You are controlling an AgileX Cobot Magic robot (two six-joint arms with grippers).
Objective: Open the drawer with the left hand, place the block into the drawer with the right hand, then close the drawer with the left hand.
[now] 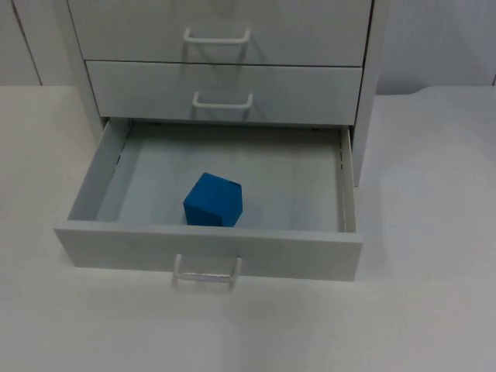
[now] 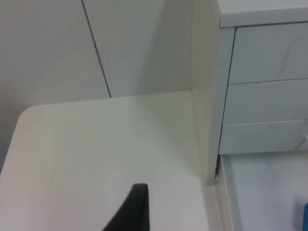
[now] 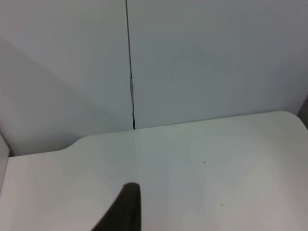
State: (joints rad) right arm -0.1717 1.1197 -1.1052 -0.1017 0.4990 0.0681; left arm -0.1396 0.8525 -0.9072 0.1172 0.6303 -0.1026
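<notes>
A white drawer cabinet [image 1: 225, 46] stands at the back of the table. Its lowest drawer [image 1: 209, 249] is pulled out, with its white handle [image 1: 206, 273] facing the front. A blue block [image 1: 213, 201] rests on the drawer floor, near the front panel and slightly left of centre. In the left wrist view a black fingertip [image 2: 132, 209] of my left gripper hovers over the table just left of the cabinet's side wall [image 2: 207, 96], and a sliver of the blue block [image 2: 305, 216] is visible. A black fingertip [image 3: 122, 209] of my right gripper hangs over bare table, away from the cabinet.
Two upper drawers [image 1: 225, 91] are pushed in, each with a white handle [image 1: 222, 101]. The grey partition wall [image 3: 192, 57] closes off the table's far edge. White table top [image 1: 434, 271] stretches to the right and in front of the drawer.
</notes>
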